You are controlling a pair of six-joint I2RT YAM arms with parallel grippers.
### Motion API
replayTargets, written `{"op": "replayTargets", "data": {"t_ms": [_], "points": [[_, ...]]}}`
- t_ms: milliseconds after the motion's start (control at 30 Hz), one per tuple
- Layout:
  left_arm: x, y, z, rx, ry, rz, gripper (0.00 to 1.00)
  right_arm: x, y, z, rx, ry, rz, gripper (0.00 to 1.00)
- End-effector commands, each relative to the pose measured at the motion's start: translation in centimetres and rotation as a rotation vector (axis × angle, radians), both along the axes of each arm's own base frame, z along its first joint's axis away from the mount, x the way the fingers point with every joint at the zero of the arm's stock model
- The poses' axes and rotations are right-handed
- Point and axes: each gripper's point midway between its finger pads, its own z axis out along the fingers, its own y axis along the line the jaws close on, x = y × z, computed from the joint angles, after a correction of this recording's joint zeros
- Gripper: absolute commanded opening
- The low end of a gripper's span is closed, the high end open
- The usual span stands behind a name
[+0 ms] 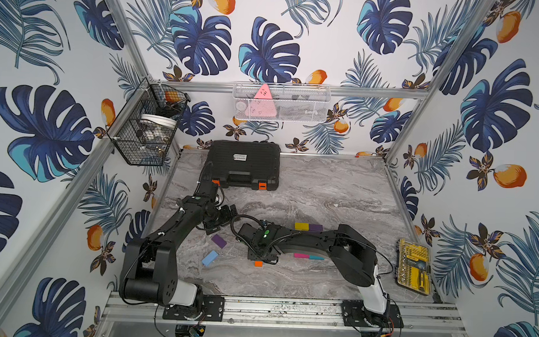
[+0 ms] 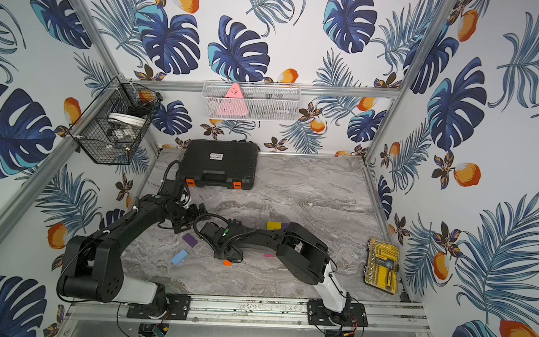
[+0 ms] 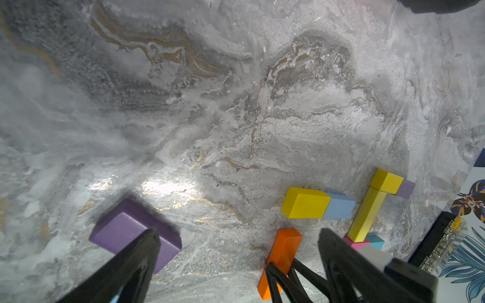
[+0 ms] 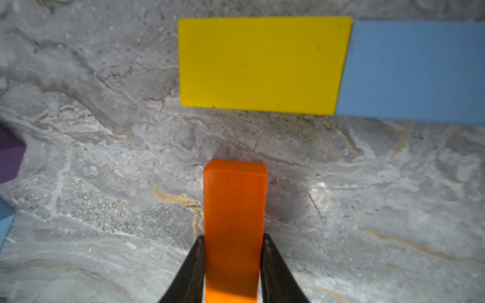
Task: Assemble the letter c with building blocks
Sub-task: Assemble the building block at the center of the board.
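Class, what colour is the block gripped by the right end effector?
Orange; the block shows best in the right wrist view, held in the right end effector.

Ten building blocks [image 1: 209, 258] show: three yellow [image 3: 305, 203], two purple [image 3: 126, 230], two light blue [image 3: 339, 206]. Single ones are orange [image 3: 284, 249], magenta [image 3: 358, 245], teal [image 3: 376, 240].

A smooth, matt-painted orange block [image 4: 235, 196] clamped in the right pincer [image 4: 233, 237], a matt yellow block [image 4: 262, 63] just ahead of it, over a faintly glossy marble-patterned tabletop [image 4: 91, 183]
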Motion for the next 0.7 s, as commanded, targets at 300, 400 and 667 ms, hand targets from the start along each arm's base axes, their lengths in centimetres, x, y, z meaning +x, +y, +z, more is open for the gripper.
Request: {"op": "replayTargets", "data": {"t_ms": [300, 400, 667], "points": [[0.3, -0.1, -0.1, -0.008, -0.01, -0.02, 0.99, 0.4, -0.5, -1.0, -0.024, 0.012, -0.014, 0.32], [0.3, -0.1, -0.1, -0.008, -0.01, -0.021, 0.99, 0.7, -0.7, -1.1, -0.026, 0.01, -0.017, 0.32], [0.3, -0.2, -0.2, -0.012, -0.009, -0.02, 0.99, 1.4, -0.8, -1.0, -0.023, 0.006, -0.02, 0.31]]}}
